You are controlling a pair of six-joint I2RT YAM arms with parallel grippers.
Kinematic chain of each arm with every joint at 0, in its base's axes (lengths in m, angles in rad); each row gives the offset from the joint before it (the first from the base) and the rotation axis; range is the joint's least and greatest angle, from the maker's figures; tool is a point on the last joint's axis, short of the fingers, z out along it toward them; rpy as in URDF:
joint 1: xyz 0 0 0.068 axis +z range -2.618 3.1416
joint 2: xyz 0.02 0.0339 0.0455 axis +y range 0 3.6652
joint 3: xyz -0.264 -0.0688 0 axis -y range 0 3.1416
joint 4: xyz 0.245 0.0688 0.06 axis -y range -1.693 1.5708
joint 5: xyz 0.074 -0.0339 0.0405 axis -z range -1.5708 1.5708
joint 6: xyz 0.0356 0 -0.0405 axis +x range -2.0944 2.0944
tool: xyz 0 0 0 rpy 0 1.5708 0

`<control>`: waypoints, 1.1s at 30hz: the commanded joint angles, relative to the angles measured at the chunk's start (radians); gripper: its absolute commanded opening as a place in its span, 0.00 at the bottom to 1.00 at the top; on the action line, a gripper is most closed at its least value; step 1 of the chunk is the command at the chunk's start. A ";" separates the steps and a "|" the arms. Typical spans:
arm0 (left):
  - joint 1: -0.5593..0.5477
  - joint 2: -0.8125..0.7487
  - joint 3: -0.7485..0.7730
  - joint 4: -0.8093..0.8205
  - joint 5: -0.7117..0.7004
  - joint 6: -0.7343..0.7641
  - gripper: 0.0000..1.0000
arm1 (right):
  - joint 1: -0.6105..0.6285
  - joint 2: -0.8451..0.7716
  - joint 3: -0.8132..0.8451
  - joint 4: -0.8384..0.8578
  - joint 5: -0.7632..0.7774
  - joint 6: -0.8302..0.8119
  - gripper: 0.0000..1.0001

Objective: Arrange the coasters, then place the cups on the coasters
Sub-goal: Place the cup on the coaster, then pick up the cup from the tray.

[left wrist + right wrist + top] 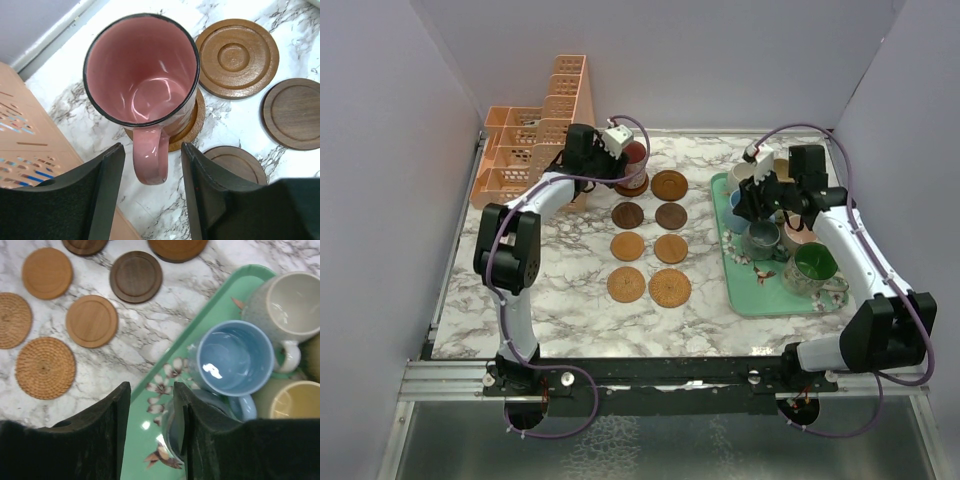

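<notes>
Left gripper (152,150) jaws apart, straddling the handle of the pink mug (142,70) with gaps on both sides. That mug stands upright on the far-left coaster (192,127) of eight coasters (670,248) laid in two columns mid-worktop (560,290). Right gripper (151,390) jaws also apart, hovering above a grey mug (172,440) on the green tray (215,295) at the worktop's right edge, other mugs (235,357) beside it

Peach organiser (535,140) beside left tool (152,155), mugs (814,264) crowded on tray (760,300), marble strip (705,240) free beside coasters (628,284)
</notes>
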 commanded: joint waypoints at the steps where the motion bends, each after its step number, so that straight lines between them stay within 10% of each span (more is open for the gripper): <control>1: 0.005 -0.098 -0.007 -0.003 0.029 -0.001 0.54 | -0.005 -0.038 0.028 0.028 0.188 -0.026 0.44; 17: 0.004 -0.248 0.009 -0.208 0.085 -0.080 0.89 | -0.005 0.126 0.241 -0.020 0.302 -0.123 0.61; 33: -0.086 -0.395 -0.134 -0.286 0.090 0.119 0.98 | -0.005 0.329 0.393 -0.221 0.365 -0.348 0.54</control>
